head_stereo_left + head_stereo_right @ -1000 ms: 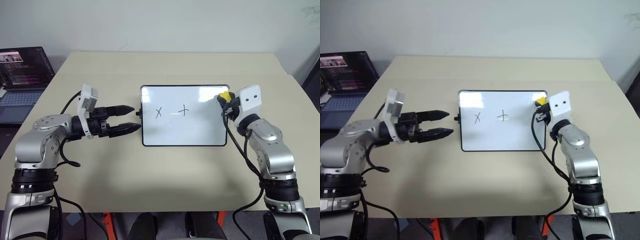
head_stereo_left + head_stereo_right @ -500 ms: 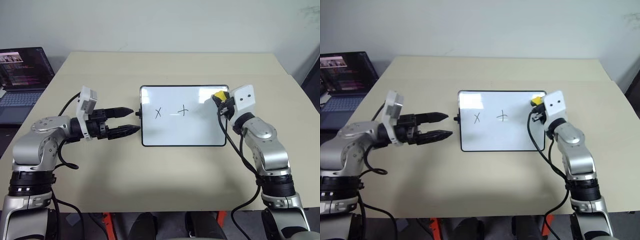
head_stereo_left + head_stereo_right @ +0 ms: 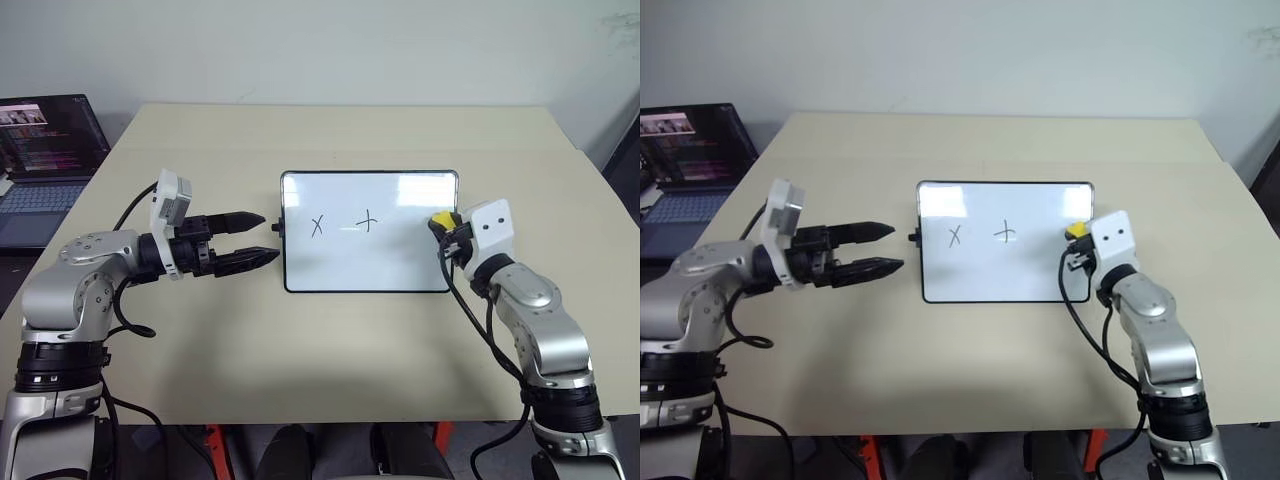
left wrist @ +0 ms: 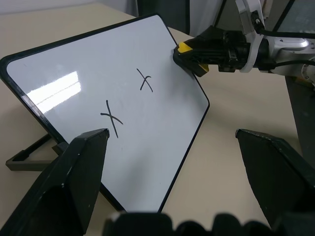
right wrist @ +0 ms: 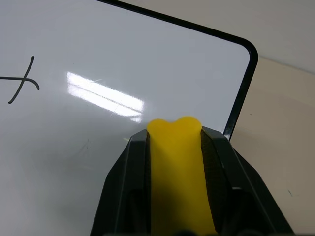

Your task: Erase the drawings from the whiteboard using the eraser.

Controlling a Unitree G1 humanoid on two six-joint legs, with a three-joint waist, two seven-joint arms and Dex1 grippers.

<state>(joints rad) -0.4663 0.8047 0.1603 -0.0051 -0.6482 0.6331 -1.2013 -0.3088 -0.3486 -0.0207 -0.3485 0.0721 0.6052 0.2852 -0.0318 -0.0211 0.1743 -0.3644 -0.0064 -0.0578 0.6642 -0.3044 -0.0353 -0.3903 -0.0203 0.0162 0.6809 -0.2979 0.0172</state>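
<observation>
Eraser [image 3: 443, 219] at the whiteboard's [image 3: 366, 262] right edge, pinched in the right gripper [image 5: 175, 129].

Since a second ago the right gripper has carried it from the board's upper right corner down that edge; that stretch looks clean, so the Y seems erased. The X [image 3: 318, 226] and plus [image 3: 368, 219] remain toward the board's left and centre. The left gripper [image 3: 262, 237] hovers released over the counter [image 3: 330, 350], just off the board's left edge.

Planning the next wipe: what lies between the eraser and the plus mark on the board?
Bare white board separates the eraser from the plus mark, seen from the head camera.
</observation>
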